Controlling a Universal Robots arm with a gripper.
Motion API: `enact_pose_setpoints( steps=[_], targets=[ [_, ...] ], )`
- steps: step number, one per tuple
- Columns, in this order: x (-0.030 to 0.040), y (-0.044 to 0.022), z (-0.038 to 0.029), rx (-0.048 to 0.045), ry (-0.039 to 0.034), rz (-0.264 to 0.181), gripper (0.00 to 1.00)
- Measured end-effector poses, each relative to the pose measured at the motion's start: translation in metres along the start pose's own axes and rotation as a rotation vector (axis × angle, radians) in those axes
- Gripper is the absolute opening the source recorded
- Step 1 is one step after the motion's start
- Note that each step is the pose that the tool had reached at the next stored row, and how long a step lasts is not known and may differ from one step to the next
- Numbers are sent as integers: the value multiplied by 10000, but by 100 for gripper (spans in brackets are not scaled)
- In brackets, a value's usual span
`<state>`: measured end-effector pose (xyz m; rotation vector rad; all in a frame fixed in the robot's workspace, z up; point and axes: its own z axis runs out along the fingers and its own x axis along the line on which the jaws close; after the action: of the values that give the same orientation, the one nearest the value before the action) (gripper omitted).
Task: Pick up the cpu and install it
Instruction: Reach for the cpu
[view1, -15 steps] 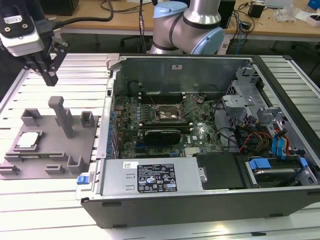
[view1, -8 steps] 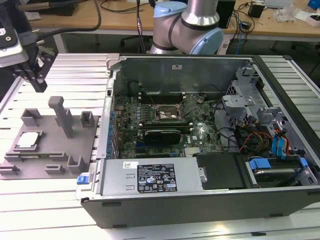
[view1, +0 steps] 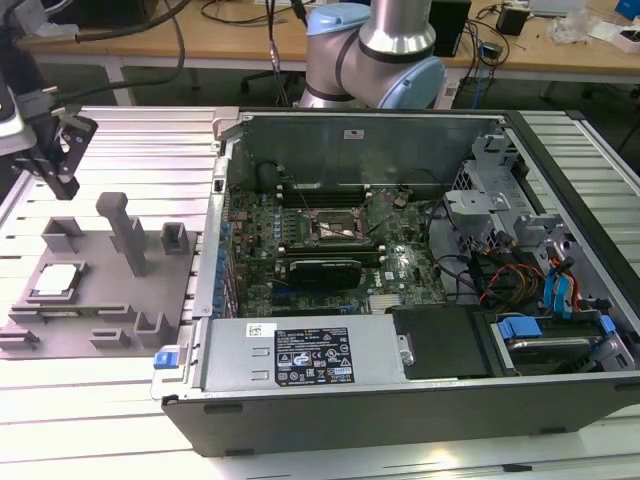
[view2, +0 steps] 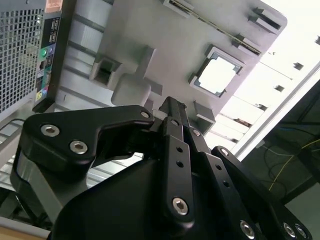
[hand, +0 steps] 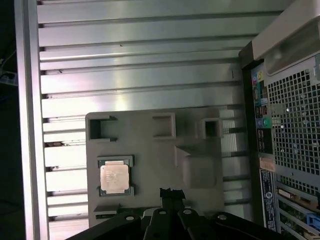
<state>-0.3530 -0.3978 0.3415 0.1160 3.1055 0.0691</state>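
Observation:
The cpu (view1: 55, 281), a small square chip with a silvery top, lies flat in a framed recess of the grey fixture plate (view1: 105, 300) at the exterior view's left; it also shows in the second wrist view (view2: 218, 76) and the first wrist view (hand: 115, 177). My gripper (view1: 66, 187) hangs in the air above the far end of that plate, apart from the chip, its black fingers (hand: 171, 194) pressed together with nothing between them; it is seen from behind in the second wrist view (view2: 173, 107). The motherboard socket (view1: 335, 229) sits inside the open computer case.
The open computer case (view1: 400, 400) lies on the slatted metal table (view1: 90, 420), right of the fixture plate. A tall grey post (view1: 125, 232) and small blocks rise from the plate near the chip. The arm's base (view1: 375, 50) stands behind the case.

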Motion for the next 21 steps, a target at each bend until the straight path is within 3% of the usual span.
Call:
enact_pose_setpoints(
  steps=[14,21],
  targets=[
    [232,-27,205,-1,-1,-1,11],
    [347,-43,348,-1,-1,0,11]
  ],
)
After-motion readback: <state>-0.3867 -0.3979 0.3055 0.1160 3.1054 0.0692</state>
